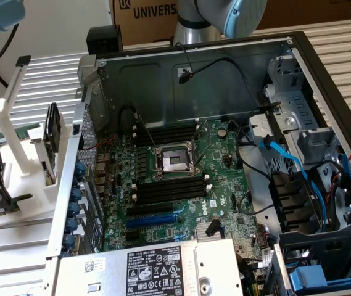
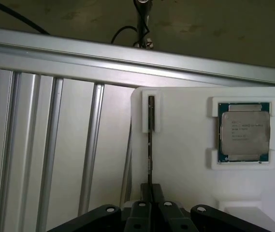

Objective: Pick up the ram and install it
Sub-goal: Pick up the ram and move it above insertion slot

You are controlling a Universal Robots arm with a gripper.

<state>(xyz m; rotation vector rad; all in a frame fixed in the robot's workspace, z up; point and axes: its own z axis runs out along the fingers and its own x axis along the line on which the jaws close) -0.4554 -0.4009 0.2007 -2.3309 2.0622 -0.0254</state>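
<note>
The gripper (image 2: 150,190) is clenching its fingers (image 2: 160,208) on the middle of the ram (image 2: 150,140), which is standing on edge in a slot of the white tray (image 2: 185,145). The silver processor chip (image 2: 243,133) is sitting in another recess of that tray, apart from the ram.

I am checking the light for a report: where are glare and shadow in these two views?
Exterior view: the motherboard lies in shade, while the slatted table is bright. Wrist view: the white holder is evenly lit, the processor lid shines softly, and the ram reads as a dark line.
</note>
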